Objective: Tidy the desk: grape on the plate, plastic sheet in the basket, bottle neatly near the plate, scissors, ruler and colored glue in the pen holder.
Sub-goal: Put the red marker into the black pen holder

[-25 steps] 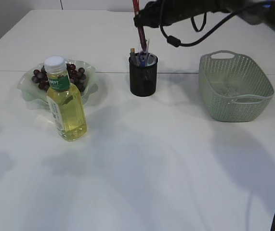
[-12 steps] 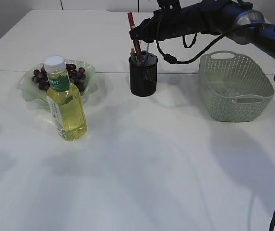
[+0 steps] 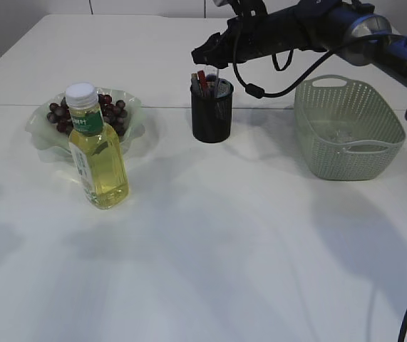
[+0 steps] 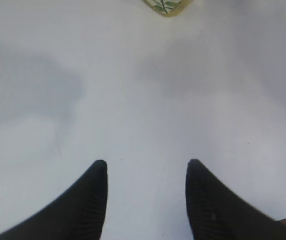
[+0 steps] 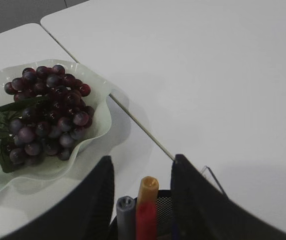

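White desk [image 3: 210, 242], matte, bare in the foreground.

One black mesh pen holder [image 3: 212, 112], cylindrical, upright behind centre. In the right wrist view three tips stand in it, side by side: a grey one [image 5: 125, 204], an orange one [image 5: 148, 184] and a red one [image 5: 145, 212]. What else is inside cannot be made out.

Right gripper [image 5: 141, 167] hangs directly over the holder; its jaws are spread with the tips between them, and nothing is pinched.

One wavy, translucent pale-green plate [image 3: 38, 128] at left, carrying one bunch of dark purple grapes [image 3: 110, 108].

One clear plastic bottle [image 3: 98, 149] of yellow liquid, white cap, upright just in front of the plate, hiding part of it.

One sage-green perforated basket [image 3: 349, 128] at right, well apart from the holder; something pale lies on its floor, unclear.

Left gripper [image 4: 145, 172]: jaws spread over bare desk, empty
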`<state>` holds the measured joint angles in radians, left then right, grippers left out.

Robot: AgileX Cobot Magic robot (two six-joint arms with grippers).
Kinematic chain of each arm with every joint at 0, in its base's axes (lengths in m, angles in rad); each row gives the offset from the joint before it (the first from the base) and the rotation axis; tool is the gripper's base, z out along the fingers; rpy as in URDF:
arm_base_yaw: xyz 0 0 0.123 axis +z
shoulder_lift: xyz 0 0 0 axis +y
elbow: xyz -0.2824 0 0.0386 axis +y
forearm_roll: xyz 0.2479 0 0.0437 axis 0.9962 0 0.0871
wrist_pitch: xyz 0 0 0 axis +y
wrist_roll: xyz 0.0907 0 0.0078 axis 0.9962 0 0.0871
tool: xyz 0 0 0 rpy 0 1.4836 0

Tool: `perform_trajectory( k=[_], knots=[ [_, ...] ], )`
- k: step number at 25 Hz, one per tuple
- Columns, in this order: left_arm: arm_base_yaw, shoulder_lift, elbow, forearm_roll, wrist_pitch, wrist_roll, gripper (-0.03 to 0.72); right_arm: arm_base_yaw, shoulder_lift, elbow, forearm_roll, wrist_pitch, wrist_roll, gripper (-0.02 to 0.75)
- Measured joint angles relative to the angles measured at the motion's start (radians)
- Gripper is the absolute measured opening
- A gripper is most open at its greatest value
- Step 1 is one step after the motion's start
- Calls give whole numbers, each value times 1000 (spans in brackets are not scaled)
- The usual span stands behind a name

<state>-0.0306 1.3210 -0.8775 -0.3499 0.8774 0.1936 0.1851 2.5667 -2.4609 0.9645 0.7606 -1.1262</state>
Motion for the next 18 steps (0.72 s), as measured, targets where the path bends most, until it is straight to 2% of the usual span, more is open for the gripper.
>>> perform_trajectory(
  k=[3,6,8,10,11,14,16,18],
  knots=[
    [0,0,0,0,0,0,372,0,0,0,-2,0,-1,378],
    [0,0,0,0,-2,0,372,-7,-5,0,-6,0,40,399],
    [0,0,0,0,-2,0,372,-13,-27,0,-51,9,155,403],
    [0,0,0,0,-2,0,372,-17,-67,0,-198,42,383,405],
    [0,0,0,0,-2,0,372,-17,-95,0,-313,83,497,405],
    [0,0,0,0,-2,0,372,-18,-180,-1,-616,274,832,393],
    [0,0,0,0,-4,0,372,-18,-233,-2,-745,409,967,370],
    [0,0,0,0,-4,0,372,-18,-286,-2,-821,466,1042,356]
  ],
)
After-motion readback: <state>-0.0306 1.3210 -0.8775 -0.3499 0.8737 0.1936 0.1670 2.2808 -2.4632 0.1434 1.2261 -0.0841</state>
